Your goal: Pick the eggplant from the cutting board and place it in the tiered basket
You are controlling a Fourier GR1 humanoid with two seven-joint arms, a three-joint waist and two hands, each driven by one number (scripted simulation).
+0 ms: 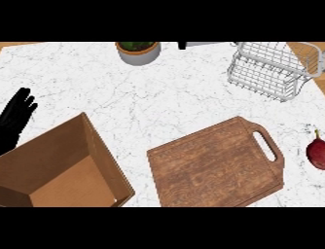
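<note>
A small dark red eggplant with a thin stem lies on the white marble counter, just right of the wooden cutting board, not on it. The board, with a handle slot at its right end, is bare. A white wire tiered basket stands at the far right of the counter. My left hand rests at the left edge with its fingers straight and pointing up, beside the wooden box. My right hand does not show.
An open brown wooden box fills the lower left corner. A grey pot with a green plant stands at the far middle. The counter ends in wood flooring at both sides.
</note>
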